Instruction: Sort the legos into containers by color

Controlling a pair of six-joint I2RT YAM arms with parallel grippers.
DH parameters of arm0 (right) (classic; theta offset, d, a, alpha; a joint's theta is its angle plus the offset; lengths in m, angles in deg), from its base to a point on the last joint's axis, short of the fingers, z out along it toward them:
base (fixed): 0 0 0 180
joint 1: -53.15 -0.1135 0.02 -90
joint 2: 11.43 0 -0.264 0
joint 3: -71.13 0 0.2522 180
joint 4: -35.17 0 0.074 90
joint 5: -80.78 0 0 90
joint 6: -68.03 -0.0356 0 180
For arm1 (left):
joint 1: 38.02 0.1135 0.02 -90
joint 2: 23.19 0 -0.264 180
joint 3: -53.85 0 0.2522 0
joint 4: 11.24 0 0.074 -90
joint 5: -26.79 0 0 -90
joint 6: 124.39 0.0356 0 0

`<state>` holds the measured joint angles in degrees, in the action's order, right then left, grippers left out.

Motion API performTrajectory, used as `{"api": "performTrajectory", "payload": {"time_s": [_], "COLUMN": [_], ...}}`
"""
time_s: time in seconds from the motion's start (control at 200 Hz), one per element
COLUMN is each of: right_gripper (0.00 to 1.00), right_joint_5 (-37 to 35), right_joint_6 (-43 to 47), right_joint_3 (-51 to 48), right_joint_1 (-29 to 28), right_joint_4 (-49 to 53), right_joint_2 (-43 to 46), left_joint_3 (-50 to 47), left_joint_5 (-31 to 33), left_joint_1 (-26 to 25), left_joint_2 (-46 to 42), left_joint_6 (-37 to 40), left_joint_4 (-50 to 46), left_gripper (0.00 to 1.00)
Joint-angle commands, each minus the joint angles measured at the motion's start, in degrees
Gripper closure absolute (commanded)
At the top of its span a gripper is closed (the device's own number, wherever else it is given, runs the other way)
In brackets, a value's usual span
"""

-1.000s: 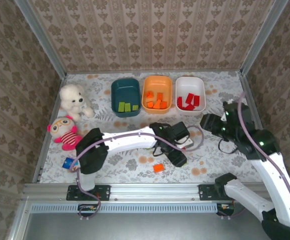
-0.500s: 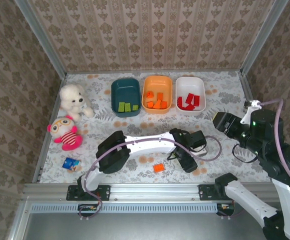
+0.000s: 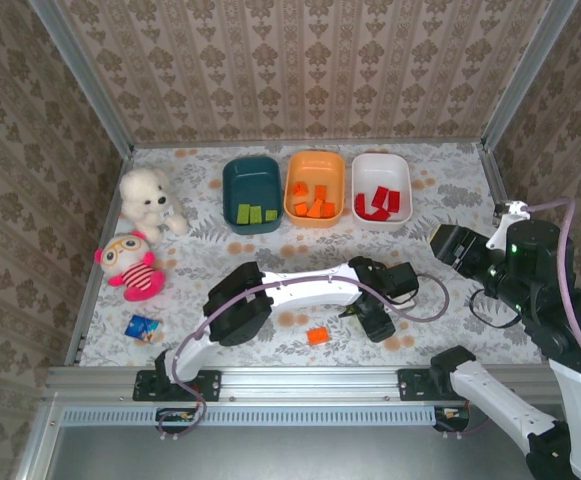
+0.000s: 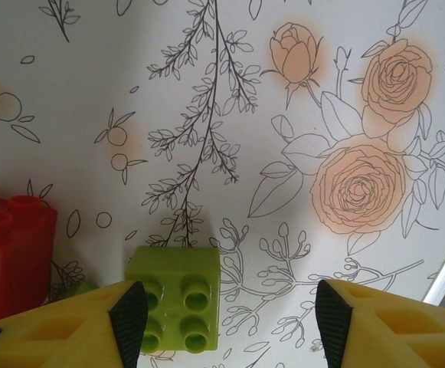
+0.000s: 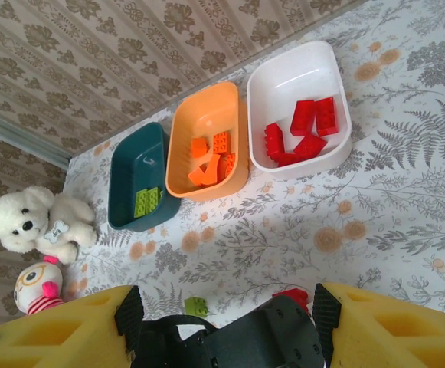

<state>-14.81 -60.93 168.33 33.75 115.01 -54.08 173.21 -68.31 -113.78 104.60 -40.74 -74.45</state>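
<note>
Green lego (image 4: 175,297) lies on the floral bench (image 4: 299,92) between the spread-open fingers of the left claw (image 4: 228,322), hard by one finger, a red lego (image 4: 11,253) just outside.

**A robot test cell dressed as a home**

Aluminium frame posts (image 3: 80,80) hold damask wallpaper panels (image 3: 300,70) around a floral-print tabletop (image 3: 450,190). The left arm (image 3: 290,287) and right arm (image 3: 530,265) are bolted to a metal rail (image 3: 300,383) at its near edge.
</note>
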Motion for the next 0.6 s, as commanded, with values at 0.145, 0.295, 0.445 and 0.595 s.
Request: {"api": "performTrajectory", "payload": {"time_s": [0.145, 0.295, 0.445, 0.595], "right_gripper": [0.37, 0.37, 0.36, 0.36], "right_joint_5": [-0.83, -1.66, -2.17, -1.97], "right_joint_6": [0.86, 1.32, 1.78, 2.05], "right_joint_3": [0.59, 1.27, 2.15, 2.6], "right_joint_1": [-0.12, -0.13, -0.11, -0.17], "right_joint_4": [0.98, 0.94, 0.84, 0.72], "right_joint_2": [-1.36, -1.89, -2.79, -3.74], "left_joint_3": [2.51, 2.27, 3.18, 3.89], "left_joint_5": [3.63, 3.87, 4.53, 4.72], "left_joint_1": [0.01, -0.16, 0.0, 0.18], "left_joint_2": [0.04, -2.14, -0.53, 1.88], "left_joint_6": [2.45, 2.55, 2.64, 3.21], "left_joint_4": [-2.63, -1.12, -2.36, -2.51], "left_gripper": [0.39, 0.4, 0.38, 0.36]}}
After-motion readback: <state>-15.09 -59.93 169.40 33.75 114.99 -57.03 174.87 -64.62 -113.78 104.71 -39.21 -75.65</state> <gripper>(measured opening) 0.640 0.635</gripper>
